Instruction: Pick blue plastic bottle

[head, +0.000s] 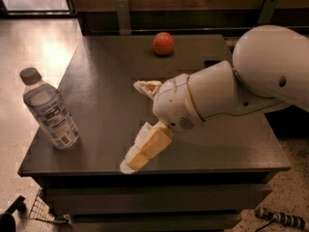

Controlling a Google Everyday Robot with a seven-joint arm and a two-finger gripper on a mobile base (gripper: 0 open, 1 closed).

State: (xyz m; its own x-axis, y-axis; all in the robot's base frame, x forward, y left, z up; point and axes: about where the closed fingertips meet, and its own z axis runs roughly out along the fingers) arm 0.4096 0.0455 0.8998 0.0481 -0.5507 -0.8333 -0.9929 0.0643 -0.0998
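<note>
The blue plastic bottle (49, 110) stands upright near the table's front left corner; it is clear, with a grey cap and a blue-and-white label. My gripper (137, 124) hangs over the middle front of the table, to the right of the bottle and well apart from it. Its two cream fingers are spread wide, one finger (146, 87) farther back and one (144, 149) near the front edge. Nothing is between them. The white arm (241, 88) reaches in from the right.
A red-orange fruit (163, 43) sits at the back middle of the dark table (101, 71). A railing runs behind the table. Light floor lies to the left, with a wire basket (46, 211) at the lower left.
</note>
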